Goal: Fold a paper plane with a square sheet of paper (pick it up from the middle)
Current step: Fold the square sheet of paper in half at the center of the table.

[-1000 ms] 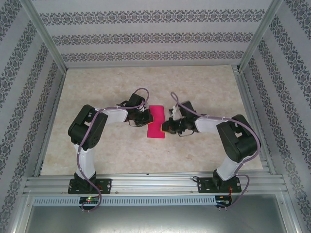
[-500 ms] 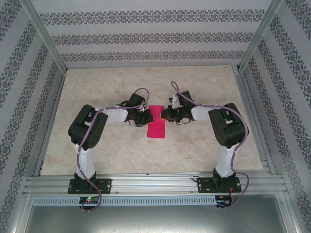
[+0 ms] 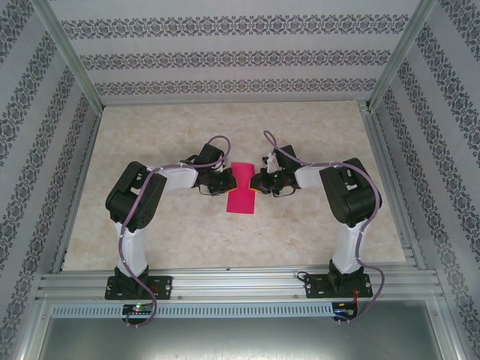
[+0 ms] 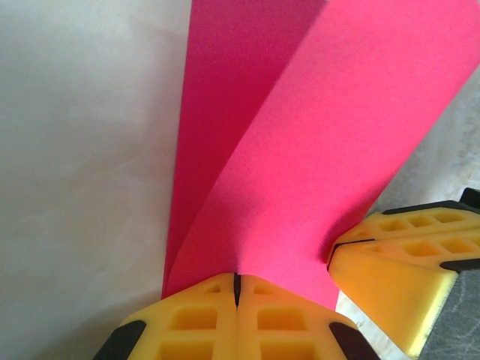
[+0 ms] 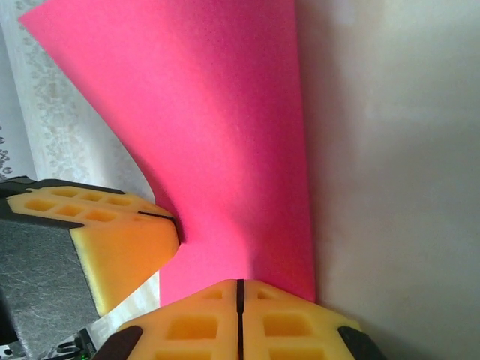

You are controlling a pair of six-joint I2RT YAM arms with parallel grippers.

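The square sheet of paper [image 3: 241, 198] is magenta-pink and lies folded into a narrow upright strip at the table's middle. It looks pinched in at its waist. My left gripper [image 3: 226, 181] is shut on the strip's left edge; in the left wrist view the paper [image 4: 300, 150] fans out of the closed yellow jaws [image 4: 237, 289], with one layer lifted off the other. My right gripper [image 3: 256, 182] is shut, its closed tip against the right edge. From the right wrist, the paper [image 5: 225, 135] curls upward beyond my right gripper [image 5: 240, 289], and the left gripper [image 5: 174, 229] touches it.
The beige marbled table [image 3: 315, 135] stretches all round the paper. Patterned walls and aluminium frame posts [image 3: 71, 56] close in the back and both sides. A metal rail [image 3: 240, 285] carrying both arm bases runs along the near edge.
My right gripper has slid away from me along the paper's right edge, ending level with the left gripper, and the right arm has folded inward. The left arm has stayed put.
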